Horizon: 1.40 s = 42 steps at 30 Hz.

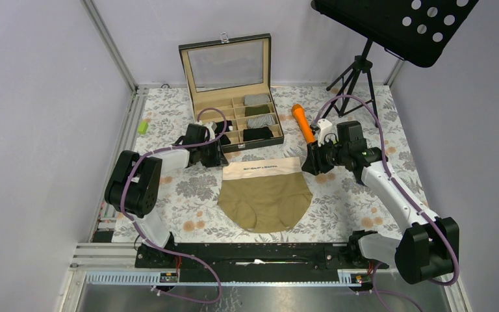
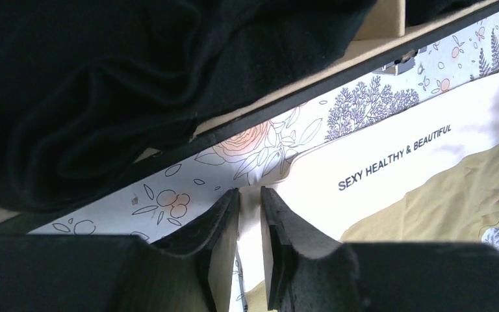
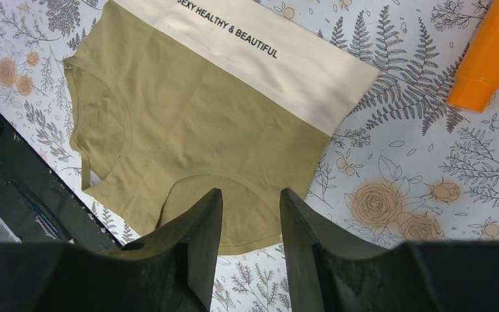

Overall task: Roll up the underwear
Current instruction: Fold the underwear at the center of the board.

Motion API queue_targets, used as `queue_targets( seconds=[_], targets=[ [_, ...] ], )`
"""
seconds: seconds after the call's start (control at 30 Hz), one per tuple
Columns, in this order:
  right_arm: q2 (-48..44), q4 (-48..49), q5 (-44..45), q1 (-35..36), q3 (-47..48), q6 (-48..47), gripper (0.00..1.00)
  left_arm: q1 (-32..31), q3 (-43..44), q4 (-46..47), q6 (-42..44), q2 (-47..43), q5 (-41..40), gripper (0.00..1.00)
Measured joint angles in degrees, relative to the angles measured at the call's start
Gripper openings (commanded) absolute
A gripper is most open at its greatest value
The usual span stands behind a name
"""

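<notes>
A box (image 1: 253,144) with its glass lid up stands at the back of the table (image 1: 364,201). Its little rooms hold a grey roll (image 1: 256,99), an olive roll (image 1: 257,110), a striped roll (image 1: 260,121) and a black roll (image 1: 258,133).

The olive-tan underwear (image 1: 266,198) lies flat in the middle of the table, just in front of the box, with its cream band (image 1: 263,168) toward the box.

The left gripper (image 1: 217,155) is at the box's front left corner. Its own camera shows the black underwear (image 2: 104,97) bunched up in the box, which the top view mostly hides behind the arm. The fingers (image 2: 217,227) stand only a little apart and hold nothing.

The right gripper (image 1: 308,166) is by the band's right end, its jaws apart and empty. Its camera cuts off the top of the orange stick (image 3: 487,58). The top view alone shows a small green cylinder (image 1: 143,127) at the left edge.
</notes>
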Motion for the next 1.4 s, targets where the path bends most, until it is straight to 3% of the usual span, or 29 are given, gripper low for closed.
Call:
queue_targets(
  seconds=[0.3,0.43,0.63,0.83,1.0,1.23,1.4],
  targets=[
    [0.00,1.20,0.00,0.28,0.00,-0.09,0.45,-0.20,-0.28,-0.20,0.04,0.00,0.22,0.00],
    [0.33,1.27,-0.02,3.61,0.15,-1.77,0.41,-0.33,-0.50,-0.11,0.33,-0.26,0.66,0.00],
    [4.85,0.63,-1.05,16.37,4.17,-9.86,0.39,-0.33,-1.07,-0.85,0.52,-1.03,1.09,0.00],
    [14.95,5.53,-1.25,32.63,9.53,-18.88,0.34,-0.09,-1.16,-1.42,0.42,-1.29,1.09,0.00],
    [27.43,12.41,-0.02,41.51,15.39,-23.41,0.38,0.46,-1.16,-1.79,0.15,-1.29,1.64,0.00],
    [41.88,17.97,2.73,47.78,25.46,-27.74,0.41,0.57,-1.16,-1.97,-0.68,-1.29,1.73,0.00],
    [45.64,17.90,3.98,48.41,27.98,-29.68,0.48,0.72,-1.16,-2.01,-1.05,-1.29,1.73,0.00]
  ],
)
